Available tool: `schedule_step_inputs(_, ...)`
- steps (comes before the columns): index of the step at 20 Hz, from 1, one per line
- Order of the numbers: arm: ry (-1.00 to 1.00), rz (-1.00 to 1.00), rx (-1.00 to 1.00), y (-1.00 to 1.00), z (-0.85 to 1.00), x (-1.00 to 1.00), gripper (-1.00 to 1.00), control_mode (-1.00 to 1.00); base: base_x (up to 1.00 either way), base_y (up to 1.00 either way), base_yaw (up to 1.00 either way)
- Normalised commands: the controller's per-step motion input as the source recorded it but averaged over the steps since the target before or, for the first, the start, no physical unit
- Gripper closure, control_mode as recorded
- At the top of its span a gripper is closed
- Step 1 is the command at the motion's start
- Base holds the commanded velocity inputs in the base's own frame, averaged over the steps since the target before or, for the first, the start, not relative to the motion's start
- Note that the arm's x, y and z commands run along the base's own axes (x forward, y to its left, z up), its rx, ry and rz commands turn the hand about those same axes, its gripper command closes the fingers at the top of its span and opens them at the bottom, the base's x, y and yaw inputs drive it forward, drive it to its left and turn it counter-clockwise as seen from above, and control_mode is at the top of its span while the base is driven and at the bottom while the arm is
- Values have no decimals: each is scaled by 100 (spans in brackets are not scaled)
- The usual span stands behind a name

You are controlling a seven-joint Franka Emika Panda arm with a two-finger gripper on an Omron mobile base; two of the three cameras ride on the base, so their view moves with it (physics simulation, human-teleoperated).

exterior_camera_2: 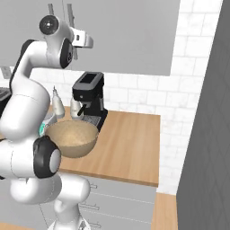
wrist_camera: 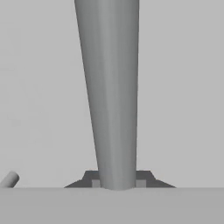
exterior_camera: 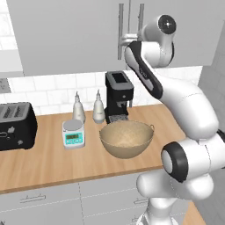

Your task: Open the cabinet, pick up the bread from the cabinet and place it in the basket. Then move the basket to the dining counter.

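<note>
The gripper [wrist_camera: 117,181] is closed around a vertical bar handle [wrist_camera: 109,87] of the cabinet [exterior_camera: 66,35] — doors shut. The basket [exterior_camera: 126,139] sits on the tabletop [exterior_camera: 44,162] below, just before the coffee machine [exterior_camera: 118,94]; bread unseen.

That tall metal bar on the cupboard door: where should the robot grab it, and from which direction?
Best on the bar handle itself, straight from the front, one finger on each side. It is a long, thin vertical rod standing off the flat cabinet door, so the fingers can slip behind it. In the hand view the gripper already straddles it; whether the fingers have closed on it is unclear.
</note>
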Motion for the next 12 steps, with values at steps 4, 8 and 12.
schedule_step_inputs(4,0,6,10,-25,36,-98,100,-100,0,0,0)
schedule_step_inputs(8,0,1,4,-34,37,-100,100,-100,0,0,0)
schedule_step_inputs(12,0,0,4,-42,39,-100,100,-100,0,0,0)
